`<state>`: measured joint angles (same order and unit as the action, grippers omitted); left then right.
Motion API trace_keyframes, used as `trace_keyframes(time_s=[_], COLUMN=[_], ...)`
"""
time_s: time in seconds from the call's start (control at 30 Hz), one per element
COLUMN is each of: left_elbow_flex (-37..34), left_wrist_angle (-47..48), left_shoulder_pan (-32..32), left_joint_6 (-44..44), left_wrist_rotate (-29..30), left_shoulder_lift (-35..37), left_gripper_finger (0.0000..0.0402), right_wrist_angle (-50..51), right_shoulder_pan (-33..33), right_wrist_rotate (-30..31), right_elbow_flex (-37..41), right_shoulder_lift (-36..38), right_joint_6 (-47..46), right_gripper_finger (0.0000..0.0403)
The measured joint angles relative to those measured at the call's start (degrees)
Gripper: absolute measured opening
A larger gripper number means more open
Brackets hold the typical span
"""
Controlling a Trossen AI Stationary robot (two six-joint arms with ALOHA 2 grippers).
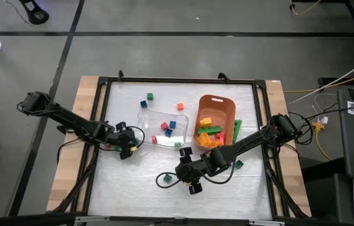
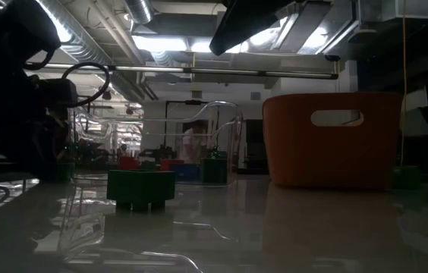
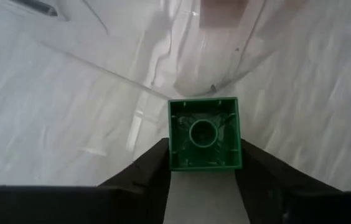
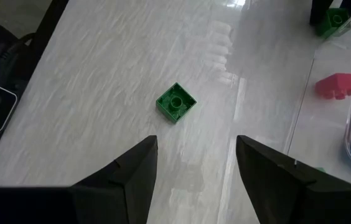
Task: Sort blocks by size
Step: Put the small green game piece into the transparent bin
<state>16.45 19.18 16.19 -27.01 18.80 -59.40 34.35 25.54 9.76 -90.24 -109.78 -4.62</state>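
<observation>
My left gripper (image 1: 127, 143) stands at the near left corner of the clear tray (image 1: 147, 118), shut on a small green block (image 3: 203, 134). My right gripper (image 4: 196, 163) is open and empty, near the table's front edge. Just beyond its fingertips a small green square block (image 4: 176, 102) rests on the table, studs down; it also shows in the high view (image 1: 164, 180) and the low view (image 2: 141, 188). The tray holds a few small red and blue blocks (image 1: 168, 128). The orange bin (image 1: 222, 104) holds larger yellow, orange, red and green blocks (image 1: 208, 135). My left gripper pinches the green block by two opposite side walls (image 3: 174, 149) between its two fingers (image 3: 154, 169). The block's hollow underside faces the wrist camera, its studs pointing away. The held block also shows in the right wrist view (image 4: 334, 18). Whether it touches the table I cannot tell.
Loose small blocks lie on the table beyond the tray: blue (image 1: 144, 103), green (image 1: 150, 96), orange (image 1: 180, 106). A long green brick (image 1: 236, 130) lies beside the bin's right wall, and a small green block (image 1: 240, 164) lies by the right arm. A black frame (image 1: 105, 80) edges the table.
</observation>
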Motion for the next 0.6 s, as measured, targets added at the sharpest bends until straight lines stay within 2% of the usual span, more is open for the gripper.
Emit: trace_keyframes(time_s=[0.07, 0.2, 0.47, 0.6], left_elbow_flex=[0.0, 0.5, 4.6, 7.0], left_wrist_angle=[-0.2, -0.1, 0.7, -5.0], left_shoulder_pan=[0.0, 0.0, 0.1, 1.1], left_joint_6=[-0.8, -3.9, -5.6, -6.9], left_wrist_rotate=[-0.6, -5.0, -21.3, -29.3], left_shoulder_lift=[0.0, 0.0, 0.0, 0.0], left_gripper_finger=[0.0127, 0.0124, 0.0129, 0.0133], right_wrist_angle=[0.0, 0.0, -0.5, -1.8], right_shoulder_pan=[0.0, 0.0, 0.0, 0.0], right_wrist_rotate=[0.0, 0.0, -1.4, -2.4], right_elbow_flex=[0.0, 0.0, 0.0, 0.0], right_shoulder_lift=[0.0, 0.0, 0.0, 0.0], right_joint_6=[0.0, 0.0, 0.0, 0.0], right_gripper_finger=[0.0216, 0.0216, 0.0216, 0.0216])
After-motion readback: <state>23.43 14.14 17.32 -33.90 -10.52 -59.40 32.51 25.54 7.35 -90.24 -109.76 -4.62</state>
